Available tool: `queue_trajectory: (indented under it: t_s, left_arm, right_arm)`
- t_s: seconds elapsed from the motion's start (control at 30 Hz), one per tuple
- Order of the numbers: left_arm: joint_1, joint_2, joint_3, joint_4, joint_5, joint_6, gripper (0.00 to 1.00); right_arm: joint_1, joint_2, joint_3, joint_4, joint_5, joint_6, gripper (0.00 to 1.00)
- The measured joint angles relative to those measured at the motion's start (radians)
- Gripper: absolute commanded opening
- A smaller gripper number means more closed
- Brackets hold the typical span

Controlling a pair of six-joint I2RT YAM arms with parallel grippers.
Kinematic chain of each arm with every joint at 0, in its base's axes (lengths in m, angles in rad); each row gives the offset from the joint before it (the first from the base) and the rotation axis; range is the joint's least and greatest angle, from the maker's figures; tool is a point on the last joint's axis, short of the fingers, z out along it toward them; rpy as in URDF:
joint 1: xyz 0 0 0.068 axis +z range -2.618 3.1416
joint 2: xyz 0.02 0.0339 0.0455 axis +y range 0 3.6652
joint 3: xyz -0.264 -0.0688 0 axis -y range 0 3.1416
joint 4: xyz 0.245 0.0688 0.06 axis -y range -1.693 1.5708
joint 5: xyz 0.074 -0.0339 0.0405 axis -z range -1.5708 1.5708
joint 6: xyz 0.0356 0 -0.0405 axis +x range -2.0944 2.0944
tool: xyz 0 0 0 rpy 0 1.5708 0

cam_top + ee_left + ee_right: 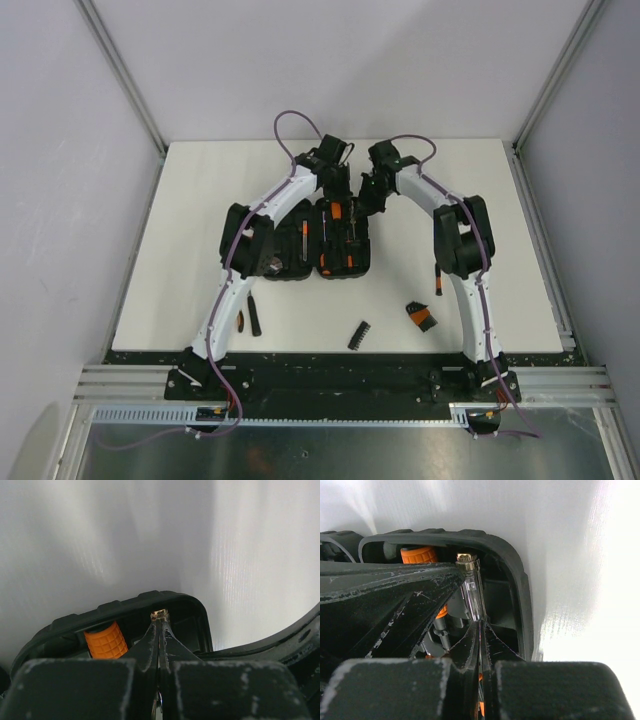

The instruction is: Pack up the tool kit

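White table (200, 200), walled on three sides. Left arm (250, 235) and right arm (462, 240) both reach forward and bend in toward each other over mid-table. Tool case (345, 268) lies open and flat between them, two black halves side by side, orange and black implements seated in the moulded slots. Left tool (337, 185) and right tool (372, 195) hang close together over the far rim of the case's right half. Left tool (160, 622): jaws clenched, tips at a small brass cap; cannot tell if it pinches the cap or only touches it. Right tool (480, 627): jaws clenched too, tips meeting at the lower end of a clear-handled screwdriver (472, 592) lying in the case's corner; a grasp is not clear. The brass cap tops that screwdriver, and a finger of the left tool touches it. Orange knurled handle (106, 641) sits in the slot just beside it. Loose on the table nearer the arm bases: black ribbed bit strip (359, 335), black-and-orange piece (421, 316) near it, a dark stick-like implement (254, 315) by the left arm, a thin one (437, 282) beside the right arm.
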Motion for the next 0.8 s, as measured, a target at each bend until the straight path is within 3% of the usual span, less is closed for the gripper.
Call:
queue_trajectory:
  t_s: [0.8]
  left_arm:
    - [0.000, 0.025, 0.052, -0.048, 0.004, 0.000, 0.04]
  right_arm:
    - [0.006, 0.075, 0.141, -0.137, -0.007, 0.003, 0.06]
